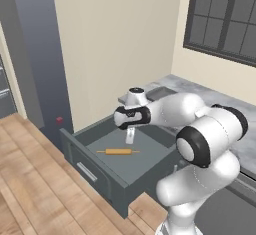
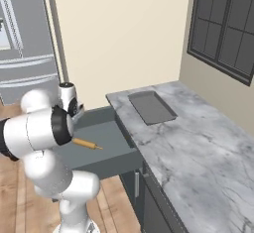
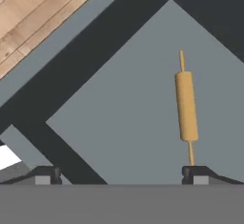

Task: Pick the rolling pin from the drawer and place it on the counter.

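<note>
The rolling pin (image 1: 118,151) lies flat on the floor of the pulled-out dark-grey drawer (image 1: 150,155), near its middle. My gripper (image 1: 130,137) hangs fingers-down over the drawer, a little behind the pin and not touching it. In the hand view the rolling pin (image 3: 186,106) lies lengthwise on the right, its near handle ending just above my right fingertip (image 3: 196,174). The gripper (image 3: 121,175) is open wide with nothing between its fingers. From the right base view the rolling pin (image 2: 85,144) peeks out beside my arm in the drawer (image 2: 109,140). The marble counter (image 2: 198,143) runs to the right.
A flat dark-grey tray (image 2: 151,106) sits on the counter's far end. Wooden flooring (image 1: 35,179) surrounds the drawer front with its bar handle (image 1: 87,171). A fridge (image 2: 27,53) stands at the left, and a window (image 2: 223,24) is above the counter.
</note>
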### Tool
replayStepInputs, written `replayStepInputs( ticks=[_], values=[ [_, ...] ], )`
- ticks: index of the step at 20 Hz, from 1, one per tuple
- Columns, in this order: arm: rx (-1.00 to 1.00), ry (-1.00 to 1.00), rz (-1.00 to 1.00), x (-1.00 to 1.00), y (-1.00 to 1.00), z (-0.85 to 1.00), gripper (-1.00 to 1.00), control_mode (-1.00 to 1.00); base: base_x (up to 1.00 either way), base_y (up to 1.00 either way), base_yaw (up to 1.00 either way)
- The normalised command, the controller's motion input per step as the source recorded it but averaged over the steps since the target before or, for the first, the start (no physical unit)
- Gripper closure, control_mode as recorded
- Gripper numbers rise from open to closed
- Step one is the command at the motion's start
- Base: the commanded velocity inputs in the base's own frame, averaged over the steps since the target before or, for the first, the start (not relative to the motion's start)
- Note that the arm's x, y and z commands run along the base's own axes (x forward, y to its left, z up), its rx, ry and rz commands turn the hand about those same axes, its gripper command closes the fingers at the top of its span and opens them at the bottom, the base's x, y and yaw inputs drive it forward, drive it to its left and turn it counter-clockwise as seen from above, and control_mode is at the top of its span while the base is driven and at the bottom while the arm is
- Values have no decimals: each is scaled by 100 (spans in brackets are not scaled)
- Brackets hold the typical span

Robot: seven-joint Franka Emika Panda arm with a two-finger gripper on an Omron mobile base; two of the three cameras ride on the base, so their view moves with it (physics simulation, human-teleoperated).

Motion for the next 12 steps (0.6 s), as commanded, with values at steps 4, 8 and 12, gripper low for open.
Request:
replayStepInputs(
  ticks=[4,8,12],
  values=[
    [-6,0,1,40,0,-83,-100,-100,0,0,0],
    [-8,0,4,73,0,-60,-100,-100,0,0,0],
    [-8,2,6,81,1,-49,-100,-100,0,0,0]
  ],
)
